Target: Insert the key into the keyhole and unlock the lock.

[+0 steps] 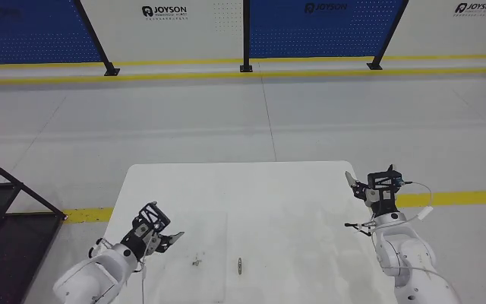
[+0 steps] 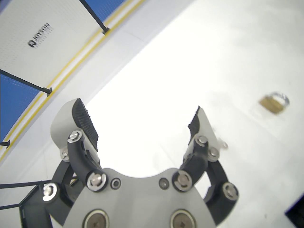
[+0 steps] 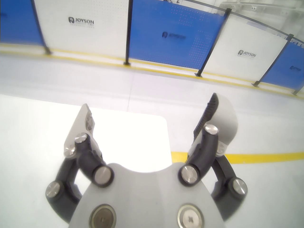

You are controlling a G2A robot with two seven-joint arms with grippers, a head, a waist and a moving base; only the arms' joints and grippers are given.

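Plainly, brass padlock (image 2: pixel 273 105), silver shackle (image 2: pixel 283 97)

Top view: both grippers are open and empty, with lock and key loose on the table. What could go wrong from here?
1. The key is small and lies flat, so the left gripper may nudge it rather than pinch it.
2. The padlock lies loose, so insertion could push it away unless it is held. The right gripper sits far off, at a corner of the table.
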